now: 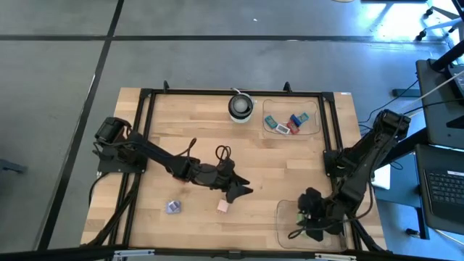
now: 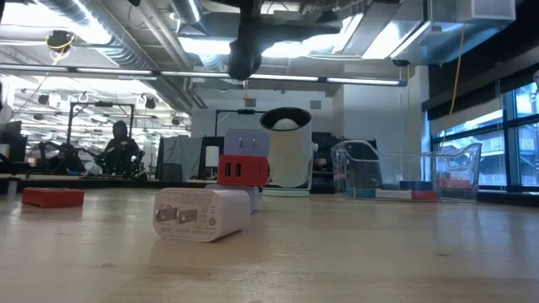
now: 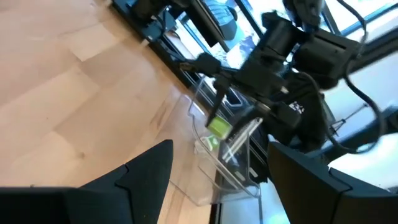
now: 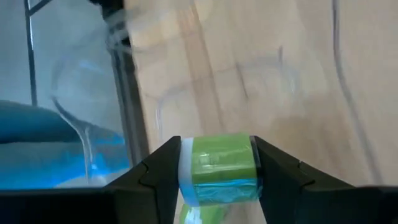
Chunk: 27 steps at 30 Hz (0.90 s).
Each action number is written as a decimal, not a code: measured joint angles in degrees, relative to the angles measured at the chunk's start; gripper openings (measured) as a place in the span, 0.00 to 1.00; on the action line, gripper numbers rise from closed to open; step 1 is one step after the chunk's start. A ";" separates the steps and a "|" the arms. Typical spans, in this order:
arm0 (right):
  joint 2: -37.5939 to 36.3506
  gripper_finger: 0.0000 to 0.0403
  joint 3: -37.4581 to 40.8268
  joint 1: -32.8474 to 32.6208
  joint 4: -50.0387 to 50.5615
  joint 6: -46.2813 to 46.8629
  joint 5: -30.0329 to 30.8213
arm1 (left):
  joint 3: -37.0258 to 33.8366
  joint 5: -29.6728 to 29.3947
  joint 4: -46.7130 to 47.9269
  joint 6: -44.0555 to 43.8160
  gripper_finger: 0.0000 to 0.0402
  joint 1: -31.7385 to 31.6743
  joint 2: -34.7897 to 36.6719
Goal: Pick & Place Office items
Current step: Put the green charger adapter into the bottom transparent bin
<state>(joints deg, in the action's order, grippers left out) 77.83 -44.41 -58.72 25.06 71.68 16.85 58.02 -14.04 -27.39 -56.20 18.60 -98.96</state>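
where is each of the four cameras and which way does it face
High view: above the table, looking straight down; both arms show, right gripper over the near clear tray.
Low view: at table-top height, looking level past a white charger into the room.
Left wrist view: past the left gripper, open, toward the right arm.
Right wrist view: down on the right gripper clamping a green block.
Both wrist views share that block.

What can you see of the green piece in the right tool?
The green piece is a small blocky item, bright green with a white edge on one side and a teal band low on its face. It looks like plastic. The right tool is shut on it, one dark finger against each side. It hangs over the clear tray at the table's near right corner, as the left wrist view also shows.
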 joint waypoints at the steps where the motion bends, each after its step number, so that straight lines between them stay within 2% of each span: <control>1: -0.01 0.41 -0.44 0.00 -0.06 -1.79 0.31 | 0.00 -0.04 0.19 0.02 0.64 -0.33 0.00; 8: 0.33 0.45 -1.19 -0.68 -0.14 -15.14 0.30 | 0.00 -0.02 0.69 0.58 0.64 -1.73 0.00; 15: 4.67 0.43 -1.20 -0.70 -0.62 -28.77 -0.45 | 0.00 0.00 0.71 2.52 0.64 -1.85 0.00; 22: 8.14 0.43 -1.20 -0.60 -2.58 -33.35 -0.79 | 0.00 -0.13 1.06 2.99 0.64 -1.89 0.00; 27: 8.45 0.44 -1.20 -0.11 -2.55 -30.95 -0.79 | 0.00 -3.00 2.29 2.99 0.64 -1.89 0.00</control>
<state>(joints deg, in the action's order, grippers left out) 86.28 -45.60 -58.83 22.51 40.73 16.05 58.02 -17.04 -25.10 -53.21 16.71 -98.96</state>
